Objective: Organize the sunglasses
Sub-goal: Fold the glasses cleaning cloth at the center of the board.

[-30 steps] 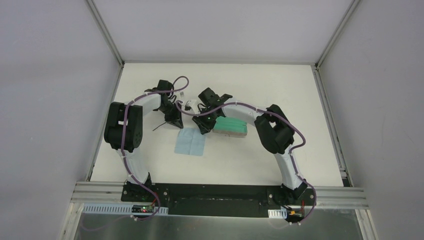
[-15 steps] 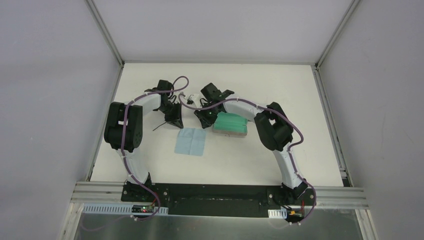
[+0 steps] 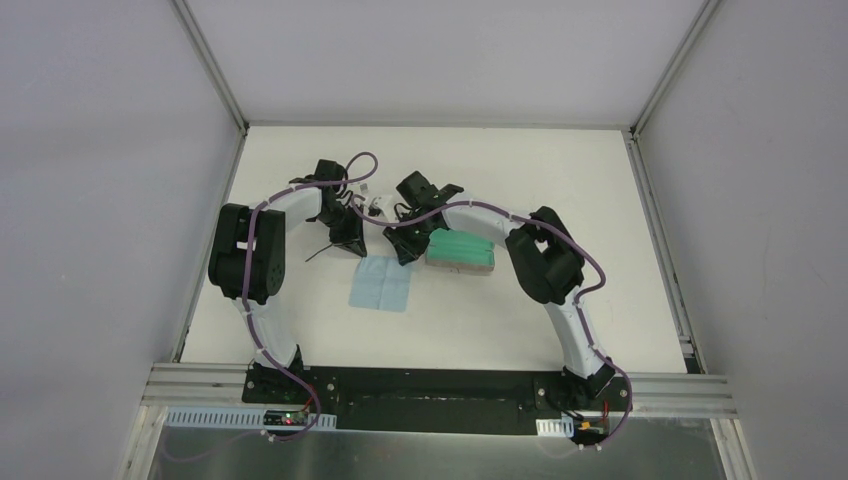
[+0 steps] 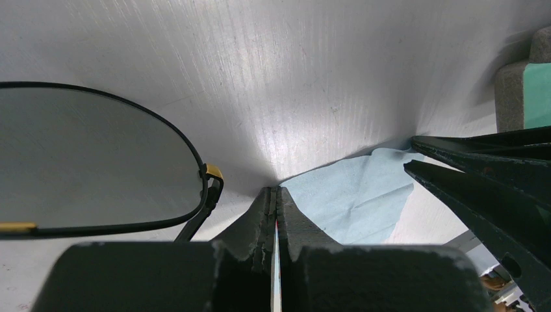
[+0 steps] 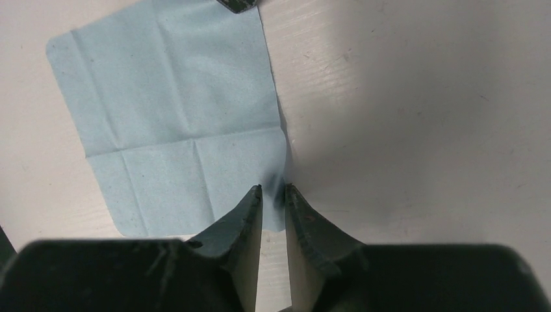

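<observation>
At left wrist, sunglasses point(image 4: 97, 162) show gold (unseen overhead).

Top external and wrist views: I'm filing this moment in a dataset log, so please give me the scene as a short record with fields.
left gripper: shut; whether it grips anything cannot be told
sunglasses: one pair seen, dark lens close beside the left gripper
right gripper: slightly open, tips straddling one edge of the cloth
cloth: light blue, creased, lying flat on the table
case: open, green inside, to the right of the cloth
</observation>
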Tool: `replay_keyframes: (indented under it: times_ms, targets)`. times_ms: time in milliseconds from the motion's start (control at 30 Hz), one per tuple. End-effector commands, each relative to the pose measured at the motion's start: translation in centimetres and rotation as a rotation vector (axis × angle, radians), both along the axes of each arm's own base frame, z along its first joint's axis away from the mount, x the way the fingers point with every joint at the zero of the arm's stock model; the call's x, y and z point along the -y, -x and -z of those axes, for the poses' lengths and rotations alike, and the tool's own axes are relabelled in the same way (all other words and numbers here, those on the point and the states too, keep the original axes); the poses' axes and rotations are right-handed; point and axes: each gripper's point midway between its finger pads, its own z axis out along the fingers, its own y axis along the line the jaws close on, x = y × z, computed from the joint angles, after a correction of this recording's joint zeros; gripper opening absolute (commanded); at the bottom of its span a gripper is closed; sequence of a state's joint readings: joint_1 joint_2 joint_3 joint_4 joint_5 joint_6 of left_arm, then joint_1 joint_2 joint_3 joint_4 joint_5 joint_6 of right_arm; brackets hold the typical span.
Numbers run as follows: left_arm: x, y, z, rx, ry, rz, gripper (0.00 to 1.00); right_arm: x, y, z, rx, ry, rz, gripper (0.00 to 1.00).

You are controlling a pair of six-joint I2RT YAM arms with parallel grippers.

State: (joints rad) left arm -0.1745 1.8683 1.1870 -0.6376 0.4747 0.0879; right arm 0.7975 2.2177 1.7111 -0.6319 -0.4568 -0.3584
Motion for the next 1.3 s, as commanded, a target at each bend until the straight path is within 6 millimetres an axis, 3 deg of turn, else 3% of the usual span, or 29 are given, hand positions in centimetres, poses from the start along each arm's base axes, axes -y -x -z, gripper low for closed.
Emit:
replay_keyframes:
  times_ms: [0, 200, 400, 833, 1100, 1267]
  targets:
    - [-0.3, -0.8, 0.1, 0.013, -0.006, -0.005, 0.0, 1.0, -0.2, 0.3, 0.013, 0.046, 0.02, 0.22]
    - [-0.3, -0.8, 0.0, 0.015, -0.006, -0.003, 0.0, 1.8, -1.5, 0.3, 0.027, 0.054, 0.044, 0.2]
    - [-0.3, -1.0, -0.1, 0.02, -0.007, -0.004, 0.0, 2.0, 0.1, 0.6, -0.006, 0.054, 0.0, 0.18]
    - [-0.3, -1.0, -0.2, 0.023, -0.009, -0.004, 0.0, 2.2, 1.4, 0.7, -0.017, 0.064, -0.038, 0.16]
    - [-0.4, -0.9, -0.1, 0.02, -0.01, -0.003, 0.0, 2.2, 0.9, 0.7, 0.002, 0.067, -0.029, 0.15]
    - [-0.3, -1.0, -0.2, 0.024, -0.008, -0.002, 0.0, 2.0, -0.4, 0.7, 0.043, 0.074, -0.01, 0.07]
